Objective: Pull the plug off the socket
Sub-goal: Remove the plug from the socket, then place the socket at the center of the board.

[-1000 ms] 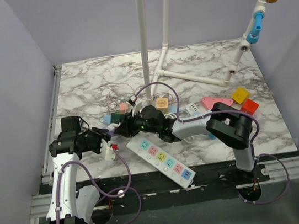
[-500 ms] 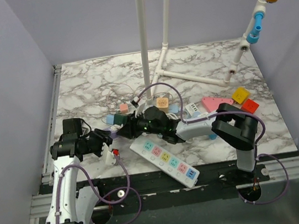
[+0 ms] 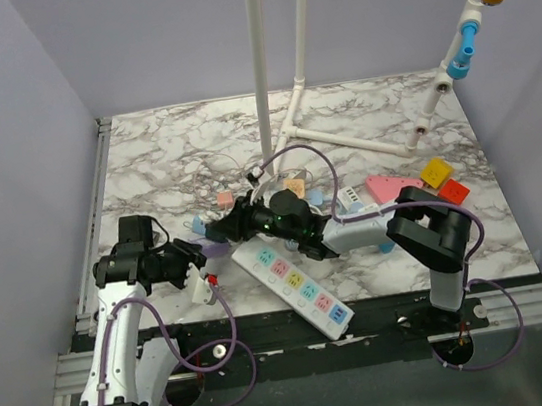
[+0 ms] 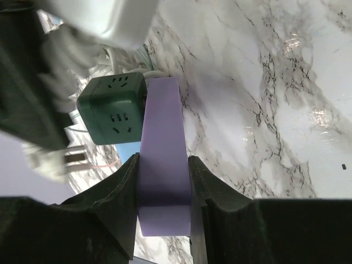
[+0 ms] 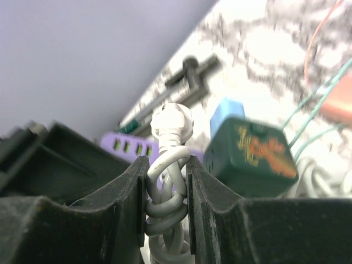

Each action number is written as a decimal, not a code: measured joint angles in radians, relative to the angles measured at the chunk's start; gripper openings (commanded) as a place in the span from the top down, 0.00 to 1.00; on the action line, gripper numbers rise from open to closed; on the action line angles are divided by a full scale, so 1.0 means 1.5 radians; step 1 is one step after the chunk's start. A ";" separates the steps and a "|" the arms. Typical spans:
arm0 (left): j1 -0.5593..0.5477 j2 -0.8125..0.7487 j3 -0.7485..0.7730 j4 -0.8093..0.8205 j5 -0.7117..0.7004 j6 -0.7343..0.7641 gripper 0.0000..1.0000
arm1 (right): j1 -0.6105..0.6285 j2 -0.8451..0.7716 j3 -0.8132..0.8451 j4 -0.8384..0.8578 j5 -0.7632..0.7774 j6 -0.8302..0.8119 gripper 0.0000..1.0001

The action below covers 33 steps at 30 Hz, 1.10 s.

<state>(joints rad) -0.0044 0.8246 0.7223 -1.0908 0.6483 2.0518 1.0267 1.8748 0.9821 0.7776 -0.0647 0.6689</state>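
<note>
The left claw (image 4: 163, 164) is clamped narrow on a flat purple socket block (image 4: 162, 118), whose far end lies just beside the green socket cube (image 4: 113, 110). The right claw (image 5: 166, 165) is closed tight on a looped white cable (image 5: 165, 212). The cable's white plug (image 5: 172, 122), ribbed and rounded, stands just above the jaws, close to the left of the green cube in the right wrist view. Whether its pins sit in any socket I cannot tell. Toward the arm bases from the cube lies a long white power strip (image 3: 292, 283) with coloured outlets. The table (image 3: 370, 113) is white marble with grey veins; beyond the cube rises a white pipe frame (image 3: 258, 53), and plain lilac-grey walls (image 3: 1, 150) enclose it
</note>
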 measured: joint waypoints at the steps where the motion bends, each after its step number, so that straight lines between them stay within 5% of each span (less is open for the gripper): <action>1: -0.004 0.001 -0.001 -0.005 -0.005 0.000 1.00 | -0.002 -0.004 -0.001 0.020 0.014 -0.003 0.99; 12: -0.016 0.001 -0.001 -0.002 -0.014 0.000 1.00 | -0.013 -0.039 -0.014 0.091 0.056 -0.016 0.99; 24: -0.016 -0.041 -0.074 0.125 -0.016 -0.093 1.00 | -0.022 -0.280 -0.131 -0.079 0.076 -0.091 0.99; 33: -0.016 -0.068 -0.101 0.159 -0.016 -0.132 1.00 | -0.076 -0.381 -0.027 -0.317 0.119 -0.127 0.99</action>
<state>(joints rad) -0.0288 0.7223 0.5705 -0.8524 0.6243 1.8538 0.9134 1.3029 0.9413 0.3016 0.1143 0.4778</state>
